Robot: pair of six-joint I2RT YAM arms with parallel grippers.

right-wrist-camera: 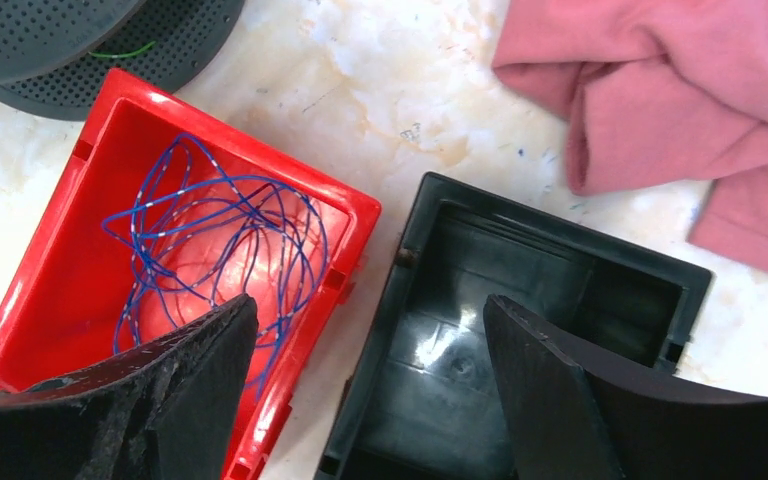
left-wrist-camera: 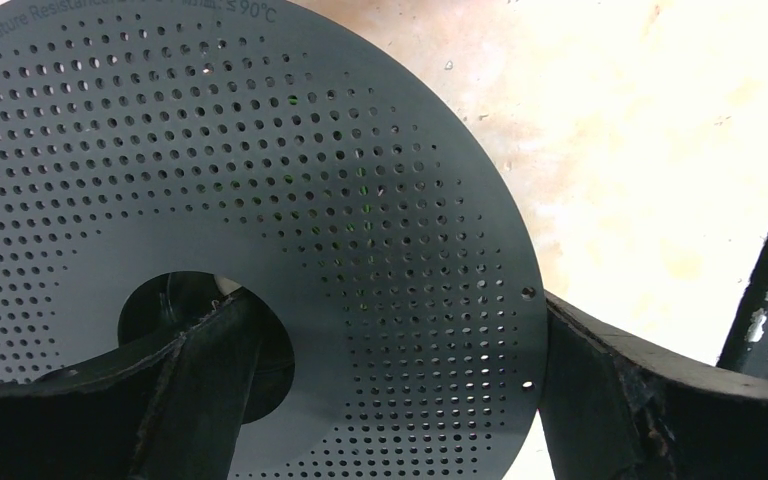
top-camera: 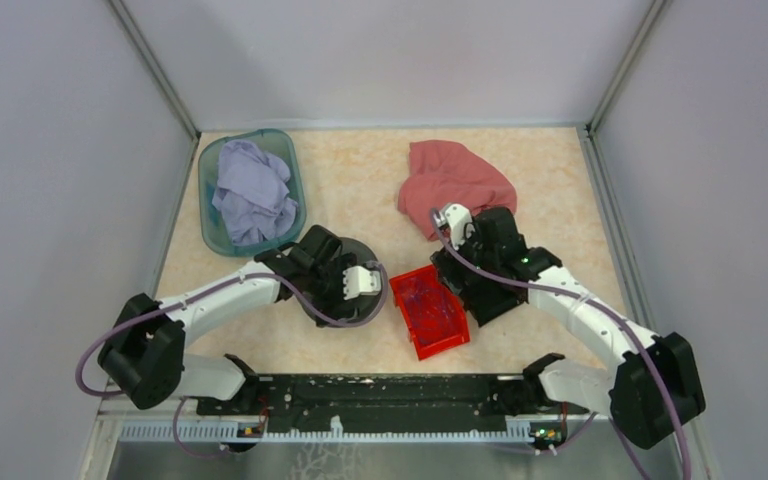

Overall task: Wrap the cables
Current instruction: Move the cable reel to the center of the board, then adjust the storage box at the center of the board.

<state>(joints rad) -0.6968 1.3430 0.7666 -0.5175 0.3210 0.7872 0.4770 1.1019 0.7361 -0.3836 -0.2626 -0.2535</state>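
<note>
The cables [right-wrist-camera: 222, 228] are one thin blue wire lying in loose curly loops inside a red bin [right-wrist-camera: 55, 215], which stands at mid table [top-camera: 450, 335]. My right gripper [right-wrist-camera: 368, 300] hangs open over the gap between that bin and a black bin [right-wrist-camera: 560, 235], with nothing between its fingers. A large black perforated spool [left-wrist-camera: 260, 150] lies left of the red bin [top-camera: 362, 250]. My left gripper [left-wrist-camera: 395, 300] stands open over its flange, one finger across the centre hole and the other at the outer rim.
A pink cloth [top-camera: 455, 175] lies behind the right gripper. A teal basin [top-camera: 205, 215] holding a lavender cloth [top-camera: 252, 190] stands at the back left. A green thread [right-wrist-camera: 120, 50] shows between the spool's flanges. Grey walls close in the table on three sides.
</note>
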